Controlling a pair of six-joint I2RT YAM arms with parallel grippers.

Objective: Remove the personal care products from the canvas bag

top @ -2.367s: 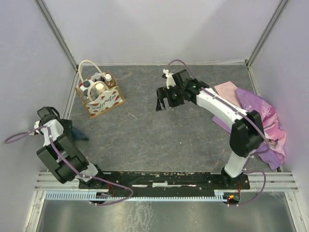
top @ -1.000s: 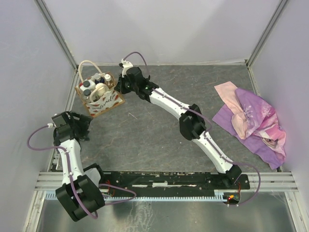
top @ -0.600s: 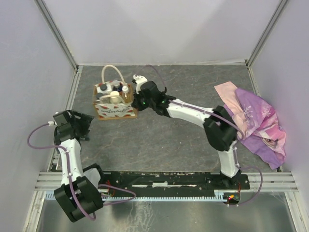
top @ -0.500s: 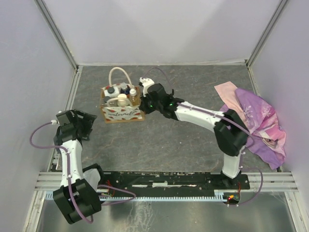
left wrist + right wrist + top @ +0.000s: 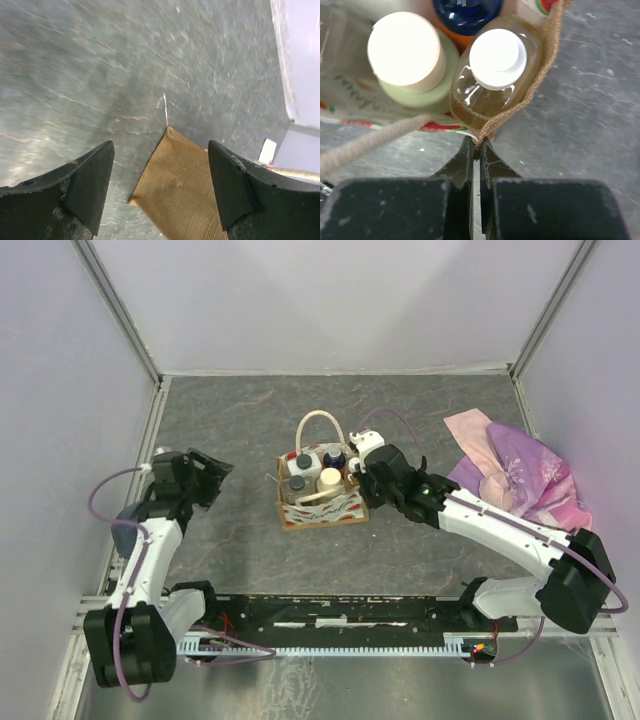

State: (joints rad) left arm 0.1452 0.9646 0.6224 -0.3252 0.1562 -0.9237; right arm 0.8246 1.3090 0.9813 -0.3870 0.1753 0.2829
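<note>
Since the right tool (image 5: 476,150) has its jaws pressed together on the woven rim of the canvas bag (image 5: 542,70), pinching the corner at the bag's 3 o'clock in the top view, the step in hand looks like placing or steadying the bag, not unloading it. Just past that pinch, at 12 o'clock in the right wrist view, stands the tan bottle (image 5: 495,65) with its white cap. A cream-capped jar (image 5: 405,50) is at its 9 o'clock and a dark blue cap (image 5: 467,10) lies beyond. The bag stands upright near the middle of the tabletop (image 5: 420,410), its products all inside. The left tool (image 5: 160,185) is spread wide, holds nothing, and hovers at the bag's 9 o'clock.

Next, I judge, one tool must hold the bag while the other descends on a cap. The bottles are packed close, so finger room is tight.

Only the right wrist view proves the grip on the rim. Only the top view shows the pink-purple cloth (image 5: 520,475) at 3 o'clock. The left wrist view adds a tan woven corner, probably the bag's.
</note>
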